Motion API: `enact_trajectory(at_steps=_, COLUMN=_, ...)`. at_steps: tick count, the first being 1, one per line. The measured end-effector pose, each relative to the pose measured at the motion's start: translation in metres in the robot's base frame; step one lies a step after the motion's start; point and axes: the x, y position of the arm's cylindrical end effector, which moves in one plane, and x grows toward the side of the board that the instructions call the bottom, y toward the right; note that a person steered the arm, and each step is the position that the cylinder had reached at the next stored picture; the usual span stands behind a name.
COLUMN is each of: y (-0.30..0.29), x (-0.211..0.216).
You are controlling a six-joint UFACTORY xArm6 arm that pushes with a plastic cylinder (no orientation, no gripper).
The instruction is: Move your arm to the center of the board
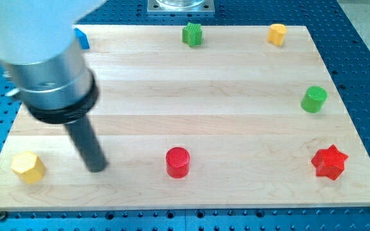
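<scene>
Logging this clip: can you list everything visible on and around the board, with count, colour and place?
board: 1, light wood, fills most of the view
base plate: 1, blue, perforated, under and around the board
metal mount: 1, grey, view's top centre, cut off by the edge
blue block: 1, blue, top left, partly hidden by the arm
green star: 1, green, top centre
yellow block: 1, yellow, top right
green cylinder: 1, green, right edge
red star: 1, red, bottom right
red cylinder: 1, red, bottom centre
yellow hexagon: 1, yellow, bottom left
my tip: 1, dark, between yellow hexagon and red cylinder, touching neither
</scene>
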Motion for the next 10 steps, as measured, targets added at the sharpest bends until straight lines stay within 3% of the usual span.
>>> enact_trajectory(at_steps=1, y=0.055, x=-0.018)
enact_trajectory(at_steps=3, y=0.091, x=-0.069)
enact_trajectory(at_steps=5, y=0.128, x=-0.093)
enact_trajectory(at_steps=8, y=0.211, x=-0.097)
enact_trajectory(at_steps=10, y=0.231, x=-0.097)
